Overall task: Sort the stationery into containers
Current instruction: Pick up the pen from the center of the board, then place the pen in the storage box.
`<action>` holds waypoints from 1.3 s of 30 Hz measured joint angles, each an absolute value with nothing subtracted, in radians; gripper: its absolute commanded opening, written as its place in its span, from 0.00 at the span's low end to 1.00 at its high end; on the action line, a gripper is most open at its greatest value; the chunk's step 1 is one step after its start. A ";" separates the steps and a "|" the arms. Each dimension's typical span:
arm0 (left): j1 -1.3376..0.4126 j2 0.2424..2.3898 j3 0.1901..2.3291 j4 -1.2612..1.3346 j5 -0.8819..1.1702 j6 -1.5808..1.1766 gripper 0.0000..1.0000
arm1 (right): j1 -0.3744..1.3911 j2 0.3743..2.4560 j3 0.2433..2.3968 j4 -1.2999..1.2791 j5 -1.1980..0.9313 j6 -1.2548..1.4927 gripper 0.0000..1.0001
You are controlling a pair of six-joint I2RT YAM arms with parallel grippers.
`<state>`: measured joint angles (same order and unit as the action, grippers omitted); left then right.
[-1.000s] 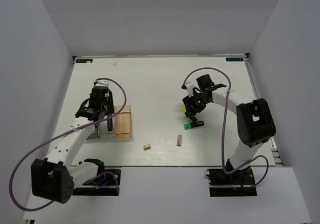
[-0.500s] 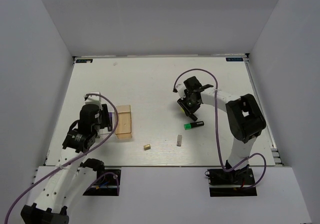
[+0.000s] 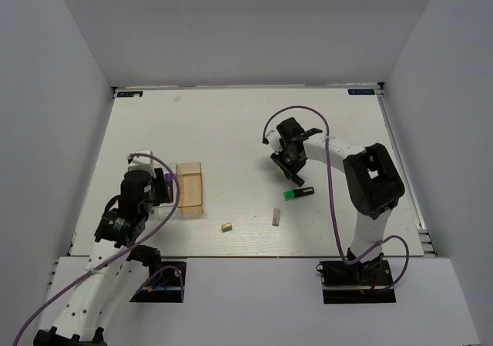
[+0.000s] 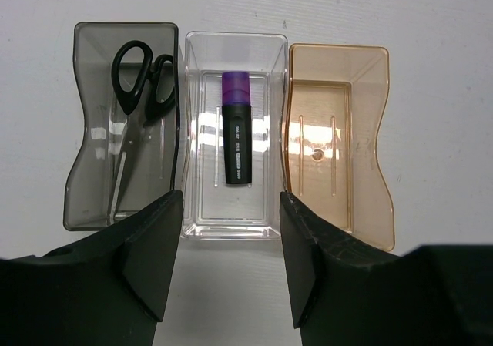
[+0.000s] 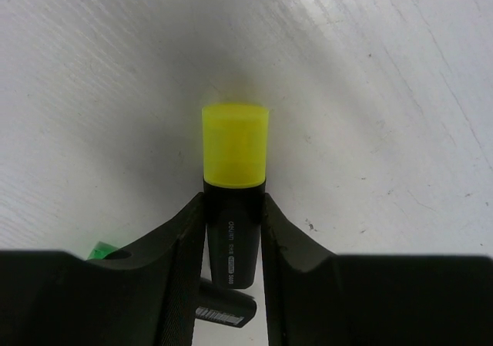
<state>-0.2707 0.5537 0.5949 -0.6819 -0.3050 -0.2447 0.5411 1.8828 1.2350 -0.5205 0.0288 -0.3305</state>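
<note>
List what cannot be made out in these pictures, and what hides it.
- Top view: dark box and clear box mostly hidden under the left arm.
- Top view: yellow marker covered by the right tool.
- Right wrist view: green marker mostly behind that tool.
- Top view: tan block and grey bar too small for detail.

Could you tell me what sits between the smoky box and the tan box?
The clear box, holding the purple-capped marker, sits between the smoky box and the tan box; the left wrist view shows it.
</note>
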 measured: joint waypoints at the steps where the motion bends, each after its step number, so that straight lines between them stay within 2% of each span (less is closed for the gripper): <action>1: -0.271 0.549 0.593 -0.682 -0.305 -0.245 0.64 | 0.543 1.884 1.241 -0.529 0.018 -0.337 0.00; 6: -0.271 0.491 0.566 -0.671 -0.303 -0.249 0.64 | 0.552 1.911 1.362 -0.715 -0.121 -0.356 0.00; 12: -0.271 0.380 0.527 -0.639 -0.304 -0.249 0.64 | 0.603 2.040 1.961 -0.899 -0.337 -0.345 0.00; 15: -0.271 0.338 0.508 -0.614 -0.311 -0.248 0.64 | 0.649 2.062 2.124 -0.895 -0.435 -0.312 0.00; 20: -0.271 0.293 0.482 -0.594 -0.329 -0.244 0.64 | 0.744 2.112 2.137 -0.789 -0.574 -0.195 0.00; 27: -0.268 0.250 0.467 -0.566 -0.343 -0.236 0.64 | 0.847 2.250 2.037 -0.369 -0.719 0.166 0.00; 33: -0.263 0.200 0.459 -0.552 -0.368 -0.232 0.64 | 0.884 2.367 2.054 -0.001 -0.715 0.529 0.00; 39: -0.263 0.178 0.451 -0.545 -0.383 -0.226 0.64 | 0.918 2.417 2.050 0.148 -0.636 0.662 0.00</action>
